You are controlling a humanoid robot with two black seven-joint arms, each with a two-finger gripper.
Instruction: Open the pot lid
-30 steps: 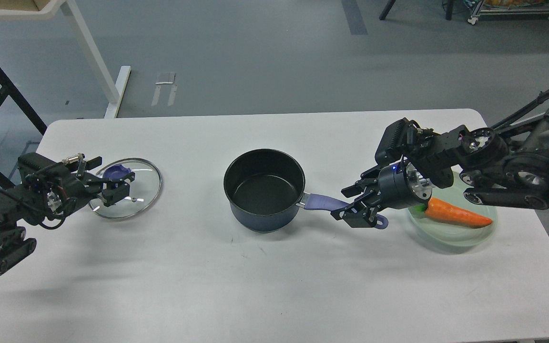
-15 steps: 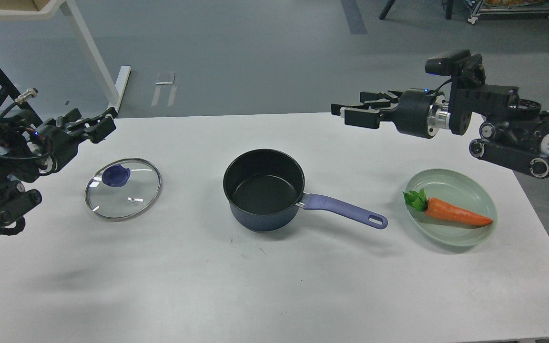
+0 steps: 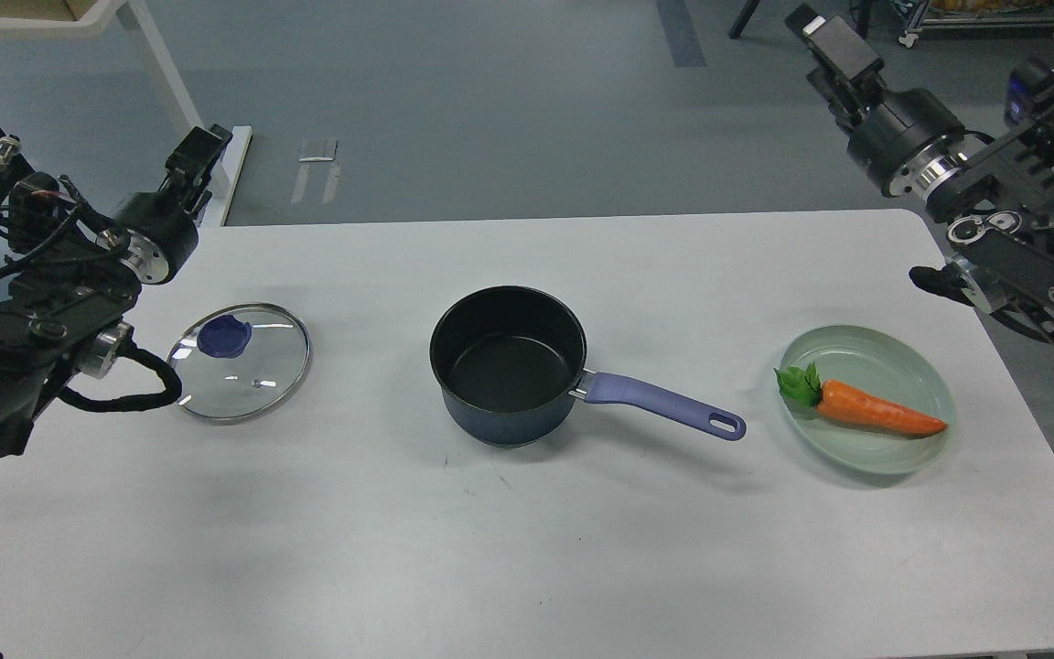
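The dark navy pot (image 3: 507,366) stands uncovered at the middle of the white table (image 3: 527,549). Its black inside is bare, and its lavender handle (image 3: 664,405) points right. The glass lid (image 3: 239,363) lies flat on the table to the pot's left, with its purple knob (image 3: 223,336) off to its upper left. My left gripper (image 3: 200,151) is raised over the table's far left edge, well above and behind the lid, and holds nothing. My right gripper (image 3: 833,41) is raised high at the far right, past the table's back edge, and holds nothing. Both are seen dark, so their fingers cannot be told apart.
A pale green plate (image 3: 902,453) with a carrot (image 3: 875,412) sits at the right of the table, just past the end of the pot handle. White desk legs (image 3: 184,110) stand on the floor behind the table's left side.
My left gripper let go of the lid's knob and rose up and back. My right gripper let go of the pot handle and rose up to the far right. Pot and lid stayed put.
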